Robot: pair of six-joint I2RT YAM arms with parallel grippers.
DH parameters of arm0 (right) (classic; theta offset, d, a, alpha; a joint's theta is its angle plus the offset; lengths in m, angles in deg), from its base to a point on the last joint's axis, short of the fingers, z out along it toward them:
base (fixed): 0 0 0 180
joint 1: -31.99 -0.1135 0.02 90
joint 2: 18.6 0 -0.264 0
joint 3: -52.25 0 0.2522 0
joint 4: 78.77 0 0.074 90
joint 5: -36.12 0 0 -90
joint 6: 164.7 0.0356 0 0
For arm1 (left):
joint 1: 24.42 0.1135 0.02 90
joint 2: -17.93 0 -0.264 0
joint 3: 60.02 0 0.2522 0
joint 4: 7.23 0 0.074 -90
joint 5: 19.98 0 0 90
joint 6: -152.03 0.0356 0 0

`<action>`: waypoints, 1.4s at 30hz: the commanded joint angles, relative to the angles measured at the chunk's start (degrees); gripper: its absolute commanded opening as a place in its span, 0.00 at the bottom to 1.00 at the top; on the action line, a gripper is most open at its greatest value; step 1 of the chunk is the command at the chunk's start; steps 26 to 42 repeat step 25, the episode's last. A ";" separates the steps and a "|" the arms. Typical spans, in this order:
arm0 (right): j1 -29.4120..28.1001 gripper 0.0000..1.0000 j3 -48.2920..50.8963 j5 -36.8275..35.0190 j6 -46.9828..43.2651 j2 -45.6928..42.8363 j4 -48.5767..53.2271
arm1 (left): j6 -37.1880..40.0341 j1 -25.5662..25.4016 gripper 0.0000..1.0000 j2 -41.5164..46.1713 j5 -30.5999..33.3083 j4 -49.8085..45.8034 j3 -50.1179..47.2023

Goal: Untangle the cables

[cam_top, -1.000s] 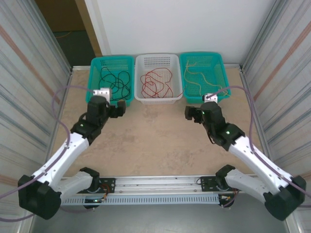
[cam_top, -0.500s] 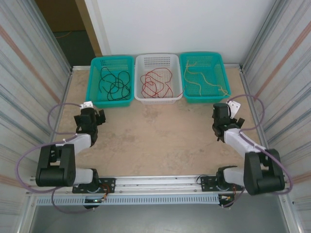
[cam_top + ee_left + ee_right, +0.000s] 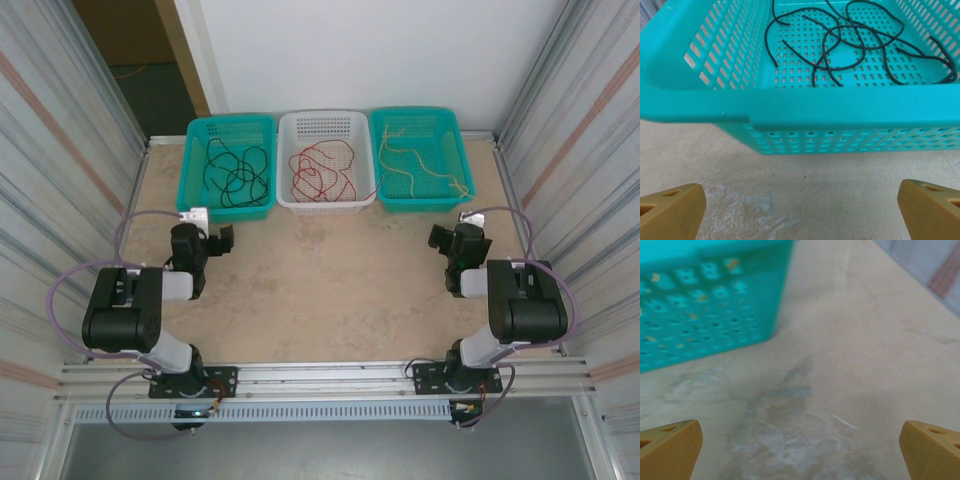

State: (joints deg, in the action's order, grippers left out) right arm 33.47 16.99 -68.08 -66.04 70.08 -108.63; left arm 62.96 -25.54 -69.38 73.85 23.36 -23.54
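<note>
The left arm (image 3: pixel 125 315) and right arm (image 3: pixel 525 310) are now folded back over their bases. The left fingers (image 3: pixel 670 212), a second ago at the front wall of the left teal basket (image 3: pixel 228 212), now stand apart from it over the tabletop (image 3: pixel 320 290). The right fingers (image 3: pixel 670 447) have likewise drawn back from the right teal basket (image 3: pixel 425 204).

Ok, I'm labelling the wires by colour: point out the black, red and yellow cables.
black cables (image 3: pixel 238 178), top external view, on the dense middle of the tangle.
red cables (image 3: pixel 310 180), top external view, on the tight loops at the left.
yellow cables (image 3: pixel 414 167), top external view, on a wavy middle strand.
</note>
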 commanded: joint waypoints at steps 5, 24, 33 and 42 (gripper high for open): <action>-0.73 0.99 -0.57 3.57 -1.98 -0.28 -5.24 | 2.31 -1.45 0.99 0.65 0.86 2.48 0.28; 0.43 0.99 -1.37 10.47 -3.10 -0.47 -3.08 | 2.11 -1.16 0.99 0.65 0.03 1.43 0.66; 0.52 0.99 -1.77 10.63 -3.13 -0.38 -2.54 | 2.06 -1.03 0.99 0.65 -0.05 1.43 0.66; 0.52 0.99 -1.77 10.63 -3.13 -0.38 -2.54 | 2.06 -1.03 0.99 0.65 -0.05 1.43 0.66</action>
